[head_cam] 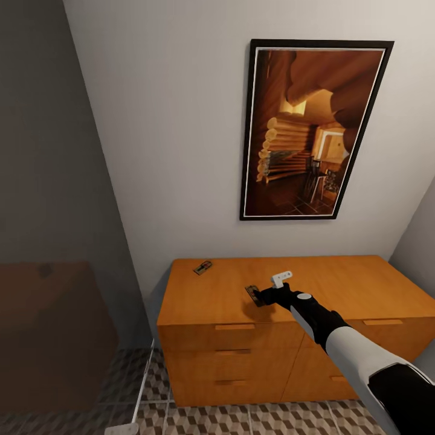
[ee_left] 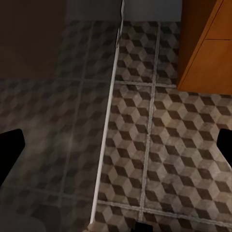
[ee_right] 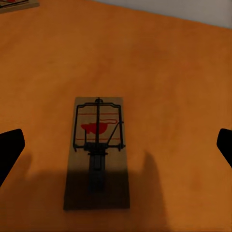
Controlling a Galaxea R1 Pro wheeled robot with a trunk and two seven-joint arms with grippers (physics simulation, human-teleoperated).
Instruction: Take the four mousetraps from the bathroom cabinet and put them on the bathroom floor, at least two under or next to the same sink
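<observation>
One mousetrap lies on top of the orange-brown cabinet near its back left. A second mousetrap lies nearer the front of the top, right at the tips of my right gripper. In the right wrist view this mousetrap lies flat between the two wide-apart black fingers, untouched, and the right gripper is open. A corner of the other mousetrap shows at the picture's edge. My left gripper hangs open over the cube-patterned bathroom floor, holding nothing.
A framed picture hangs on the wall above the cabinet. A glass partition with a white edge strip stands to the cabinet's left. The cabinet's side rises ahead and to the right of the left gripper. Drawer fronts with bar handles face me.
</observation>
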